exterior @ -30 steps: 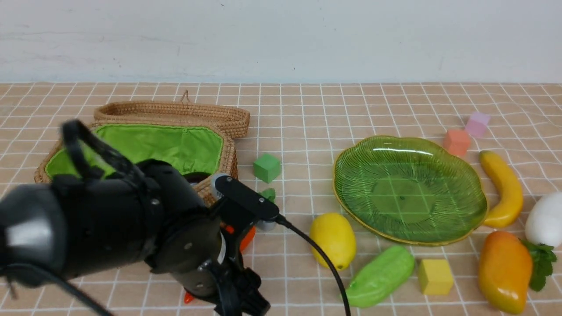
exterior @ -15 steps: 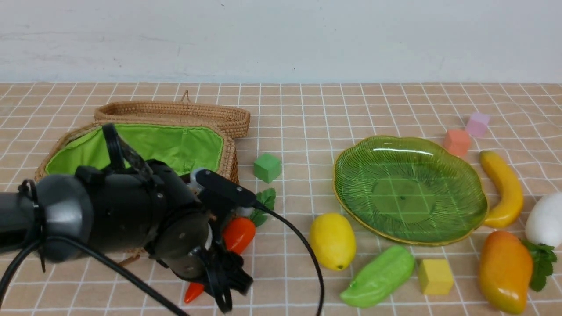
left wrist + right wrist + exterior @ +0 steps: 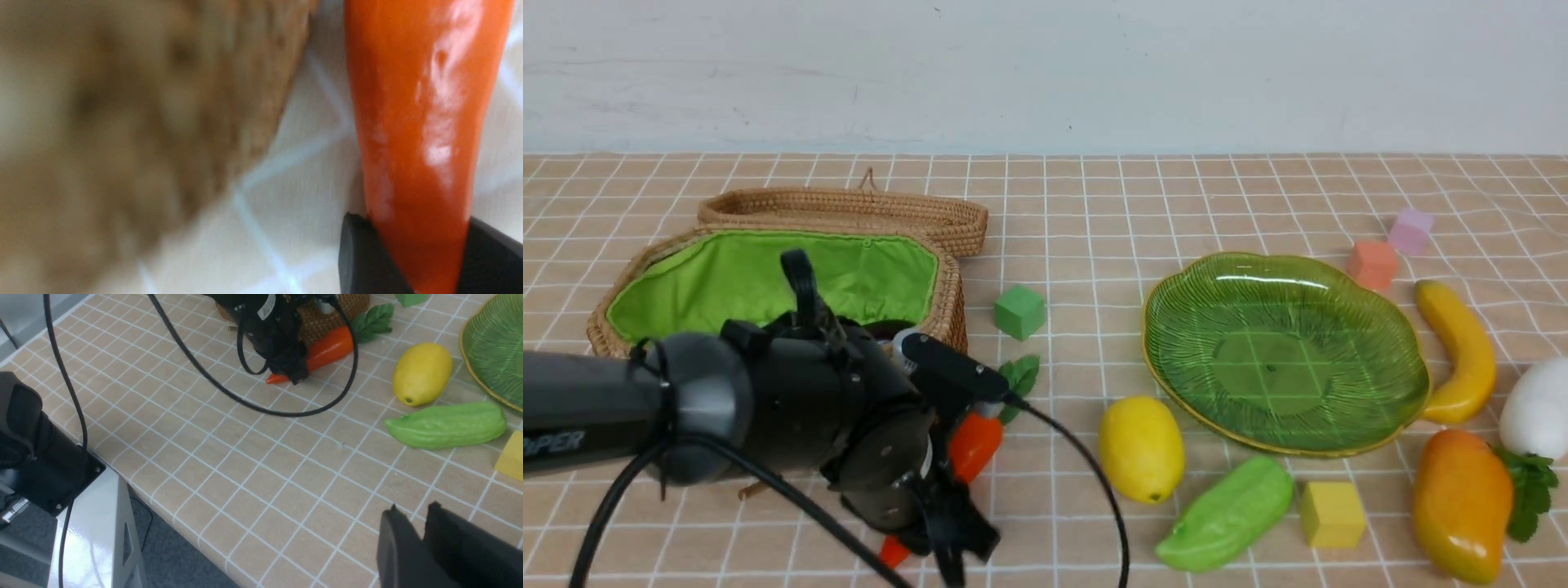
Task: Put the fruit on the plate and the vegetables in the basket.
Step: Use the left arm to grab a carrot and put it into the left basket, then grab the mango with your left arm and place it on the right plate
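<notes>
My left gripper [image 3: 939,535] is shut on the thin end of the orange carrot [image 3: 970,445], which lies on the table just in front of the wicker basket [image 3: 952,294]. In the left wrist view both fingers press the carrot [image 3: 412,122] from either side. The green plate [image 3: 1282,351] holds nothing. Around it lie the lemon [image 3: 1141,447], green gourd [image 3: 1229,514], mango [image 3: 1460,502], banana [image 3: 1460,349] and white radish [image 3: 1537,408]. My right gripper [image 3: 413,510] hangs part open and holding nothing above the table's near edge, out of the front view.
Foam cubes are scattered about: green [image 3: 1019,311] beside the basket, yellow [image 3: 1331,514] by the gourd, orange [image 3: 1372,264] and pink [image 3: 1410,230] behind the plate. The basket's lid [image 3: 849,208] lies open behind it. The left arm's cable [image 3: 245,404] loops over the table.
The left arm has swung lower and to the left, uncovering the carrot's thick end and leaves. Its jaws have closed onto the carrot's thin end.
</notes>
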You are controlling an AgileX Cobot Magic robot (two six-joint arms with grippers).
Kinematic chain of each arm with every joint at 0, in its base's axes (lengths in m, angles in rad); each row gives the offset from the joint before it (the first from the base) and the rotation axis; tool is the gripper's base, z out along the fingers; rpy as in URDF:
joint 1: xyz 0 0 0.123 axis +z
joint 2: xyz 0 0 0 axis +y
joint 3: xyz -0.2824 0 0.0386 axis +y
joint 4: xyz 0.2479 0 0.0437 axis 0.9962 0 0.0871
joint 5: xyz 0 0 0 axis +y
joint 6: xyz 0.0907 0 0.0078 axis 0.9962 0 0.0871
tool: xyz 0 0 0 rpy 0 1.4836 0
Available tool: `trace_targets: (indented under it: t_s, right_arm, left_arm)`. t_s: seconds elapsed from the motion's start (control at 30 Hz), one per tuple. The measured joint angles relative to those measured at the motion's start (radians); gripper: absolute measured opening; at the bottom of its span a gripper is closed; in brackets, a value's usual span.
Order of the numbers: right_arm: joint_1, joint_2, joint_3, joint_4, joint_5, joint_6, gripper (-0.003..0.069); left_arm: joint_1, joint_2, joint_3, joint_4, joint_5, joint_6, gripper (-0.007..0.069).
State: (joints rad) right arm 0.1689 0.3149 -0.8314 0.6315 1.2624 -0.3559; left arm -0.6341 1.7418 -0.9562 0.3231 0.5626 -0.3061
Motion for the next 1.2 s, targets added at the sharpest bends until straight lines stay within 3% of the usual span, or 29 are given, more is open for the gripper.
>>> trace_targets:
  t_s: [0.07,0.13,0.23,0.37,0.5,0.63,0.77,0.83,0.97,1.0,1.07,1.17,1.2]
  right_arm:
    - [0.000,0.000,0.000,0.001,0.000,0.000,0.0122]
    - [0.000,0.000,0.000,0.001,-0.011,0.000,0.0123]
    - [0.000,0.000,0.000,0.001,-0.050,0.000,0.0125]
    - [0.000,0.000,0.000,-0.004,-0.076,0.000,0.0127]
    - [0.000,0.000,0.001,-0.010,-0.075,0.000,0.0130]
    - [0.000,0.000,0.001,-0.009,-0.070,-0.003,0.0130]
    - [0.000,0.000,0.001,-0.010,-0.058,-0.003,0.0130]
    - [0.000,0.000,0.001,-0.010,-0.056,-0.003,0.0130]
    - [0.000,0.000,0.001,-0.010,-0.053,-0.003,0.0131]
    - [0.000,0.000,0.001,-0.010,-0.053,-0.003,0.0132]
    - [0.000,0.000,0.001,-0.010,-0.053,-0.003,0.0133]
    - [0.000,0.001,0.001,-0.010,-0.053,0.004,0.0134]
    - [0.000,0.008,0.001,-0.013,-0.053,0.023,0.0136]
  left_arm:
    - [-0.031,-0.047,0.005,-0.002,0.057,0.038,0.0253]
    - [-0.101,-0.179,0.007,0.014,0.099,0.148,0.0253]
    - [-0.127,-0.332,-0.010,0.087,0.107,0.306,0.0253]
    - [-0.053,-0.410,-0.057,0.155,0.124,0.511,0.0253]
    - [0.153,-0.387,-0.135,0.168,0.145,0.853,0.0253]
    - [0.281,-0.316,-0.162,0.163,0.121,0.969,0.0253]
    - [0.372,-0.231,-0.163,0.166,0.080,0.965,0.0286]
    - [0.386,-0.211,-0.163,0.175,0.066,0.934,0.0368]
    - [0.384,-0.231,-0.163,0.195,0.042,0.813,0.0616]
    - [0.378,-0.246,-0.163,0.193,0.043,0.768,0.0641]
    - [0.358,-0.277,-0.163,0.178,0.047,0.665,0.0654]
    - [0.294,-0.331,-0.163,0.110,0.055,0.514,0.0616]
    - [0.228,-0.360,-0.163,0.050,0.067,0.392,0.0550]
